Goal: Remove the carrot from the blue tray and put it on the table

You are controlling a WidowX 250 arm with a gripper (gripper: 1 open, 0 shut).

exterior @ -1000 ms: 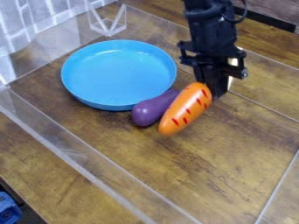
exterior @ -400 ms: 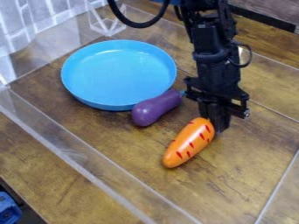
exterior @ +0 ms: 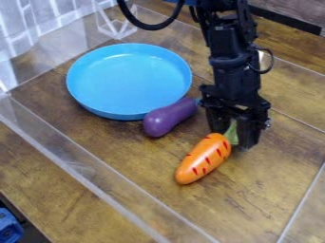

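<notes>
Where jaws pinched leafy tip before, end effector (exterior: 235,131) now spread, holding nothing; carrot (exterior: 204,158) on table (exterior: 114,190).

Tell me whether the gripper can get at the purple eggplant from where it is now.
Probably yes. The gripper hangs open just above the carrot's leafy end, and the eggplant lies uncovered on the table beside it, against the blue tray's rim.

Arm all black, slim boxy segmented links, black cable looping off the upper part; gripper (exterior: 235,139) black with two short fingers.
</notes>
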